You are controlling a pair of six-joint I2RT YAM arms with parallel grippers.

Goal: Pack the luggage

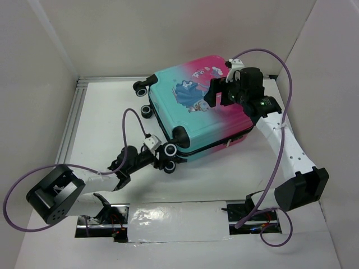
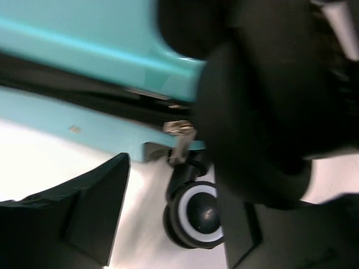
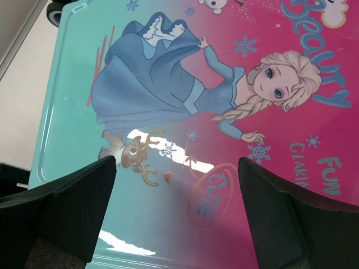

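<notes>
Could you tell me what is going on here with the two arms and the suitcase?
The suitcase lies flat on the table, lid down and printed side up. The left gripper is low at its near wheeled corner, jaws open, with the zipper pull and a wheel just ahead of it. The right gripper is over the printed shell, jaws wide open. I cannot tell whether it touches the shell. Neither holds anything.

White table [image 1: 101,129], plain white walls [image 1: 168,33]
</notes>
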